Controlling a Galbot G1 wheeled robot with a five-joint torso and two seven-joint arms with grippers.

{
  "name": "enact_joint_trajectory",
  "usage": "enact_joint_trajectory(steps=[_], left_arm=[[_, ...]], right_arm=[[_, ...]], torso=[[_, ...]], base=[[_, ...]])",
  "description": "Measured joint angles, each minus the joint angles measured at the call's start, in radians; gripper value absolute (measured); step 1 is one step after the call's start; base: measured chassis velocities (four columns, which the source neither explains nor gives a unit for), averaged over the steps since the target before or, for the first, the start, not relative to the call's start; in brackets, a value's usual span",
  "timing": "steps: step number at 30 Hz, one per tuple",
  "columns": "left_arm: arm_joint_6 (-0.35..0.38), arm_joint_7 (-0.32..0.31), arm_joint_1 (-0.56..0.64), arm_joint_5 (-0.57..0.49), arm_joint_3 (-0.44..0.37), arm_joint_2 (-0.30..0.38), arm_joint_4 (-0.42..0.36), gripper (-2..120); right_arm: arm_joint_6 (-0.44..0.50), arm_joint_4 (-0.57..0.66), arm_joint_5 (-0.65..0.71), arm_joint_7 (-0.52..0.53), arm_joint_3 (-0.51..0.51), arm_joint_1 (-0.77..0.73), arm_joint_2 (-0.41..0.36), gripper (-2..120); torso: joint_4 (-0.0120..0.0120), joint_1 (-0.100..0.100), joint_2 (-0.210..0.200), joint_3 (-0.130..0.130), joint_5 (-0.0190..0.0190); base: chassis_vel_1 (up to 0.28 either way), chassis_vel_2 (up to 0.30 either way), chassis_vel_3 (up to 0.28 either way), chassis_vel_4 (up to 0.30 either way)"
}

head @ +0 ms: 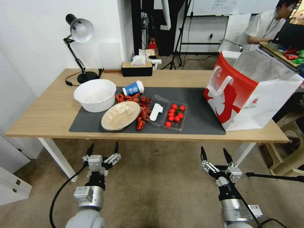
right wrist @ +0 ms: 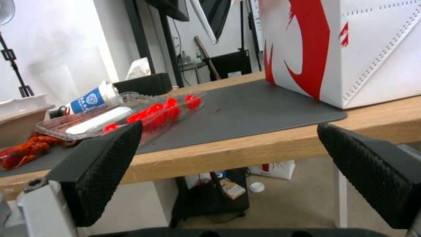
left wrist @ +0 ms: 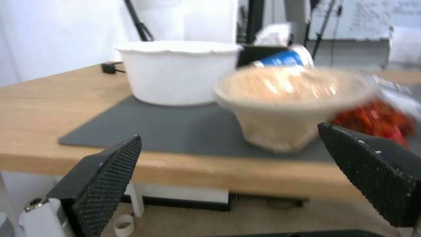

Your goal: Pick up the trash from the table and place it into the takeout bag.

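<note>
The left gripper [head: 103, 149] hangs in the lower left of the head view, below and short of the table's [head: 47, 114] near edge, its two black fingers spread wide with nothing between them. The right gripper [head: 214, 153] hangs in the lower right, likewise in front of the near edge, jaws wide apart and empty. Open carpet lies between both grippers and the table edge. On the dark grey mat [head: 202, 117] the trash sits in a cluster at the middle of the frame: a tan shallow bowl [head: 120, 115] tilted near the mat's front edge, directly above the left gripper, with red crayfish shells [head: 141, 109] just beside and behind it, a blue-and-white paper cup [head: 133, 88] lying on its side farther back, and a clear plastic tray [head: 167, 113] holding small red tomatoes [head: 174, 114] and a white utensil [head: 155, 111]. A white bowl [head: 95, 95] stands at the mat's left end. The takeout bag [head: 250, 95] stands upright at the right end of the table, above the right gripper, its mouth open, well apart from the cluster. A bare stretch of mat separates tray and bag. A desk lamp [head: 79, 34] and tissue box [head: 136, 68] stand along the far edge.
</note>
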Motion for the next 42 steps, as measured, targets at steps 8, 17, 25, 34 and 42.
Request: enact_joint_trajectory(steps=[8, 17, 25, 34, 42], left_arm=[[0.138, -0.093, -0.063, -0.256, -0.030, 0.058, -0.067, 100], [0.326, -0.266, -0.184, -0.696, -0.029, 0.154, -0.078, 100], [0.459, -0.382, -0.287, -1.075, -0.069, 0.190, -0.081, 100], [0.479, -0.404, -0.346, -1.188, -0.071, 0.197, -0.059, 100], [0.500, -0.427, -0.383, -1.218, -0.053, 0.196, -0.015, 100]], right_arm=[[-0.001, 0.007, 0.001, 0.000, 0.003, -0.002, -0.002, 100], [-0.001, 0.007, 0.002, 0.006, 0.024, 0.002, -0.003, 100], [-0.001, 0.009, 0.002, 0.008, 0.040, -0.011, -0.002, 100], [-0.002, 0.009, 0.002, 0.012, 0.054, -0.013, -0.002, 100], [-0.011, 0.003, 0.001, 0.017, 0.053, -0.010, -0.003, 100]], torso=[[-0.0002, 0.000, 0.000, 0.000, 0.0000], [-0.0002, 0.000, 0.000, 0.000, 0.0002], [-0.0001, 0.000, 0.000, 0.000, 0.0002], [-0.0001, 0.000, 0.000, 0.000, 0.0001], [-0.0001, 0.000, 0.000, 0.000, 0.0002]], base=[[0.000, 0.000, 0.000, 0.000], [0.000, 0.000, 0.000, 0.000], [0.000, 0.000, 0.000, 0.000], [0.000, 0.000, 0.000, 0.000], [0.000, 0.000, 0.000, 0.000]])
